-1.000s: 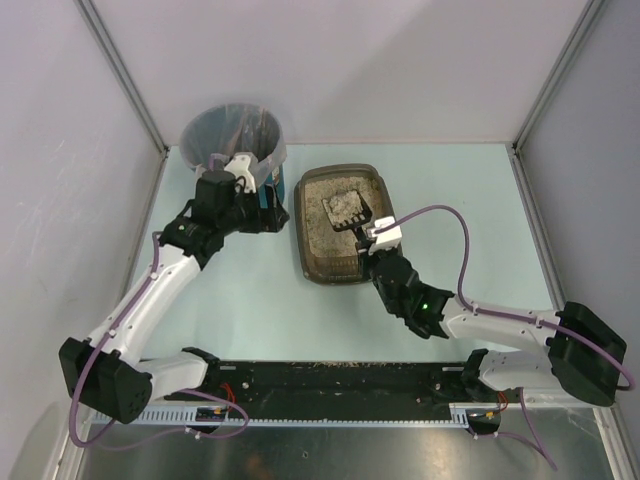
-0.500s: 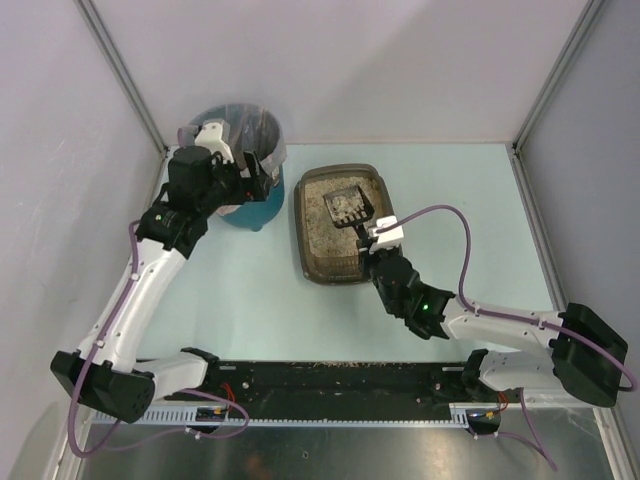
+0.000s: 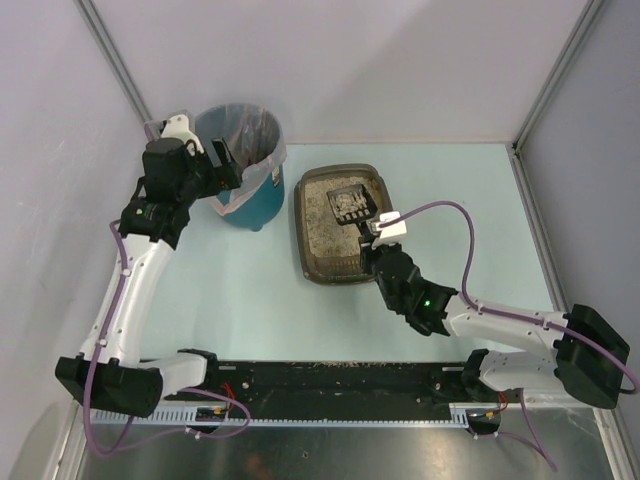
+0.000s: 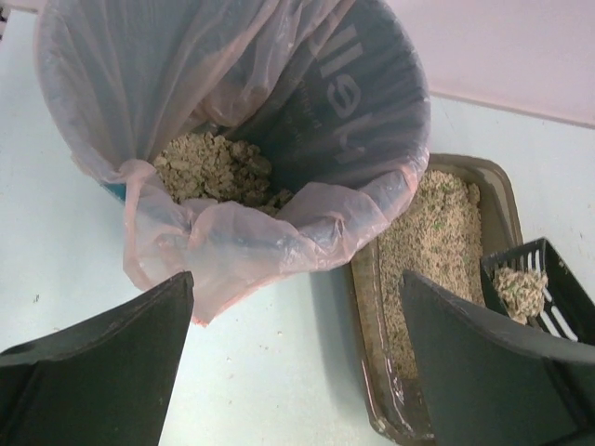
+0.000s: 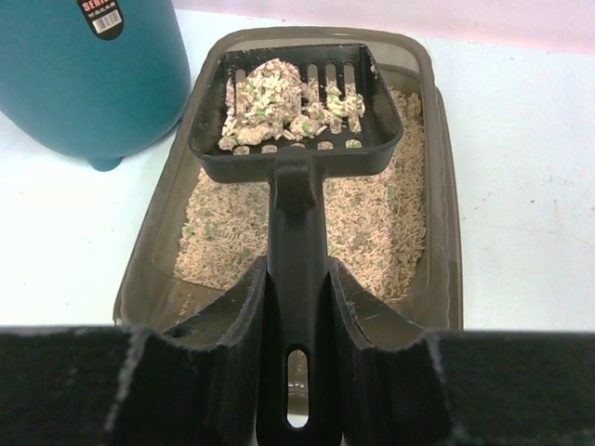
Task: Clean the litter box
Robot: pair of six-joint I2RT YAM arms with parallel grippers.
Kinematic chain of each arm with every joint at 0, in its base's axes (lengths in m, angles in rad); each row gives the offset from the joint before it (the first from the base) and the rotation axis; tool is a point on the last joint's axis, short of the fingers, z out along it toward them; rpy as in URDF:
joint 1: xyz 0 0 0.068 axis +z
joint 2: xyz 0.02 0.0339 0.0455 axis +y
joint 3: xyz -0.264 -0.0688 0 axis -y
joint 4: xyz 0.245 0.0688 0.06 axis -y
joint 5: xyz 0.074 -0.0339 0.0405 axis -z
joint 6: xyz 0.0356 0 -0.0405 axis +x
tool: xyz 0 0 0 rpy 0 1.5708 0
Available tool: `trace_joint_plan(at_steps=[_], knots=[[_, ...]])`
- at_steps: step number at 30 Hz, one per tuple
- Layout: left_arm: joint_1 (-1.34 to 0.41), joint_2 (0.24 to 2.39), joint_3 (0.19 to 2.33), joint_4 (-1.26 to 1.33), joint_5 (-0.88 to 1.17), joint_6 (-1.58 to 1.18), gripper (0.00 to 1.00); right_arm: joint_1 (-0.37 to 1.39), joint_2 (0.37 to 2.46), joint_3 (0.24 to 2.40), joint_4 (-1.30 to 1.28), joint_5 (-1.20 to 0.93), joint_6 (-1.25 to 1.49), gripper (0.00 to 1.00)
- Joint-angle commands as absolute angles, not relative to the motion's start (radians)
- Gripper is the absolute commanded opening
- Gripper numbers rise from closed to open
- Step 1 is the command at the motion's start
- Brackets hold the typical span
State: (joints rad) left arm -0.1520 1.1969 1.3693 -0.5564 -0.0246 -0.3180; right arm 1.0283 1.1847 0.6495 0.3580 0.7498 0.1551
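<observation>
Black scoop (image 5: pixel 296 242), clenched in the right pincer (image 5: pixel 297 279), hangs over the litter box (image 5: pixel 445 232); left pincer (image 4: pixel 296 279) gapes released.

In the top view, the litter box (image 3: pixel 327 272) lies on the table (image 3: pixel 450 200) at centre frame, with the bin (image 3: pixel 252 200) just beside it to the upper left. The scoop (image 3: pixel 351 206) sits over the box's upper half, handle running toward the lower right, clumps (image 5: pixel 279 93) in it. More clumps lie in the bin's bottom.

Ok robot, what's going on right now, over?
Left jaws open, empty, by teal bin. Right jaws shut on scoop, clumps aboard, over litter box. Nothing blocking the bin.
</observation>
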Motion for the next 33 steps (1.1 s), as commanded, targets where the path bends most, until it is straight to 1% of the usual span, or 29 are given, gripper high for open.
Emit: trace_joint_plan(at_steps=[1,2,3,4,5,6,7,8,10,11,12,13,14,15,16,17,18,19,21,22,23,24,25,27,28,30,31,32,33], knots=[[-0.147,1.166,1.387,-0.555,-0.051,-0.319,0.95,1.061,1.202,0.715,0.394,0.802,0.106,0.0],[-0.147,1.158,1.379,-0.557,-0.057,-0.319,0.96,1.046,1.204,0.716,0.379,0.884,0.138,0.0],[-0.147,1.154,1.371,-0.557,-0.058,-0.322,0.96,1.019,1.195,0.716,0.352,0.878,0.182,0.0],[-0.149,1.147,1.359,-0.558,-0.055,-0.322,0.95,0.971,1.184,0.716,0.329,0.827,0.221,0.0],[-0.149,1.144,1.356,-0.56,-0.055,-0.322,0.96,0.966,1.171,0.715,0.346,0.719,0.2,0.0],[-0.149,1.144,1.351,-0.561,-0.052,-0.322,0.95,0.98,1.175,0.716,0.377,0.707,0.14,0.0],[-0.149,1.146,1.348,-0.561,-0.055,-0.322,0.96,1.011,1.189,0.721,0.431,0.738,0.085,0.0],[-0.149,1.149,1.348,-0.561,-0.055,-0.324,0.96,1.034,1.207,0.724,0.445,0.843,0.045,0.0],[-0.149,1.152,1.361,-0.56,-0.051,-0.325,0.96,1.0,1.194,0.724,0.381,0.885,0.136,0.0],[-0.149,1.152,1.365,-0.561,-0.051,-0.321,0.96,0.962,1.169,0.724,0.365,0.729,0.185,0.0],[-0.147,1.154,1.368,-0.561,-0.054,-0.318,0.96,0.971,1.173,0.726,0.374,0.686,0.164,0.0],[-0.147,1.157,1.373,-0.561,-0.057,-0.314,0.96,0.995,1.183,0.738,0.393,0.699,0.128,0.0],[-0.144,1.157,1.374,-0.561,-0.058,-0.31,0.96,1.034,1.196,0.742,0.396,0.809,0.103,0.0],[-0.144,1.154,1.374,-0.561,-0.064,-0.308,0.96,1.032,1.204,0.742,0.393,0.849,0.135,0.0],[-0.143,1.147,1.371,-0.561,-0.066,-0.31,0.96,1.019,1.194,0.742,0.335,0.865,0.188,0.0],[-0.143,1.144,1.371,-0.56,-0.067,-0.308,0.96,1.0,1.181,0.741,0.318,0.806,0.224,0.0],[-0.141,1.143,1.367,-0.561,-0.064,-0.308,0.96,0.988,1.177,0.741,0.319,0.746,0.195,0.0],[-0.14,1.141,1.365,-0.561,-0.063,-0.308,0.96,1.009,1.184,0.741,0.363,0.733,0.148,0.0],[-0.133,1.14,1.362,-0.563,-0.064,-0.31,0.96,1.051,1.21,0.745,0.39,0.852,0.084,0.0],[-0.133,1.135,1.364,-0.561,-0.071,-0.31,0.97,1.034,1.203,0.746,0.365,0.942,0.142,0.0],[-0.133,1.132,1.364,-0.561,-0.071,-0.308,0.97,1.005,1.181,0.744,0.329,0.904,0.206,0.0],[-0.133,1.128,1.361,-0.563,-0.071,-0.308,0.97,0.952,1.161,0.742,0.315,0.811,0.24,0.0],[-0.133,1.129,1.359,-0.563,-0.071,-0.307,0.97,0.95,1.157,0.742,0.336,0.676,0.217,0.0],[-0.132,1.131,1.359,-0.563,-0.069,-0.31,0.97,1.003,1.186,0.758,0.392,0.718,0.108,0.0],[-0.132,1.132,1.359,-0.561,-0.068,-0.313,0.97,1.028,1.213,0.762,0.391,0.823,0.092,0.0],[-0.132,1.129,1.359,-0.563,-0.063,-0.316,0.97,0.991,1.201,0.762,0.307,0.858,0.205,0.0],[-0.132,1.121,1.361,-0.563,-0.06,-0.314,0.97,0.948,1.189,0.758,0.304,0.703,0.245,0.0],[-0.132,1.12,1.358,-0.563,-0.063,-0.307,0.97,0.951,1.186,0.758,0.319,0.639,0.211,0.0],[-0.132,1.118,1.35,-0.561,-0.066,-0.302,0.97,0.98,1.195,0.764,0.349,0.632,0.162,0.0]])
